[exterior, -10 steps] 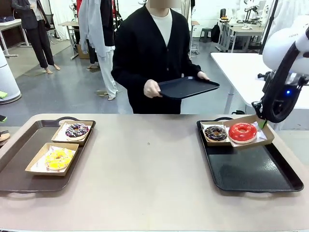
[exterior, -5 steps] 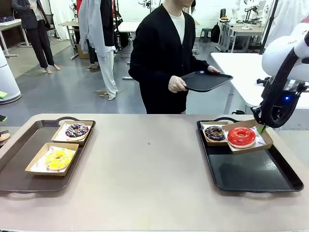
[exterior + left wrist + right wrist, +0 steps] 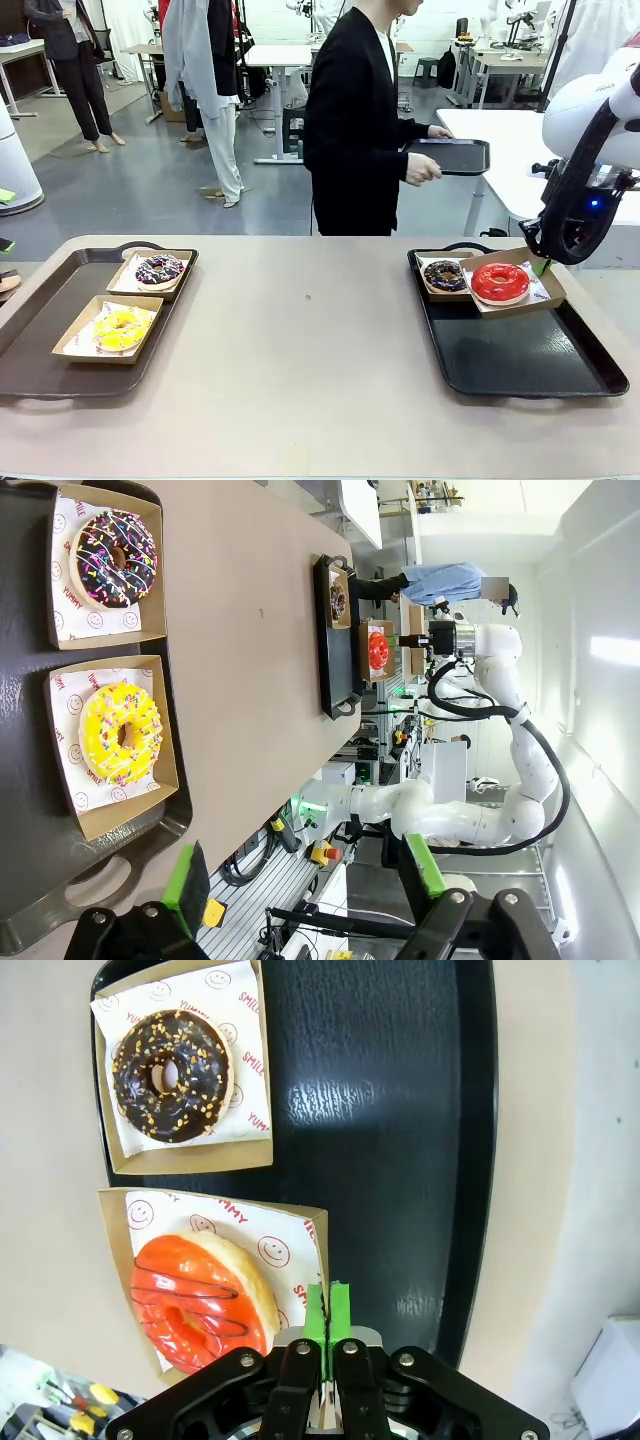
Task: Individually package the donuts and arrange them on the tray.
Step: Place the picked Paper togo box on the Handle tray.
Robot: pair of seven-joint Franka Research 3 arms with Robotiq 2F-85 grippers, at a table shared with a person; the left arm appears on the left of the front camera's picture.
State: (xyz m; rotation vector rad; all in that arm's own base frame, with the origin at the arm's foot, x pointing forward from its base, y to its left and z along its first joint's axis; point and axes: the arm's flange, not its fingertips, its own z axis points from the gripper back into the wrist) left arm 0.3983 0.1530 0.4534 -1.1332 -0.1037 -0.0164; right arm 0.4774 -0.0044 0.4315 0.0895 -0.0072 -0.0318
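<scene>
We've got the right gripper (image 3: 328, 1312) jaws pinching the cardboard box (image 3: 312, 1222) rim beside the red donut (image 3: 200, 1290), which looks soft and smudgy, so we'd only grab the rim.

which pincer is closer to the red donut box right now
Right. The right pincer is shut on the edge of the red donut's box, over the black tray. The left pincer hangs open by the brown tray, across the table.
</scene>
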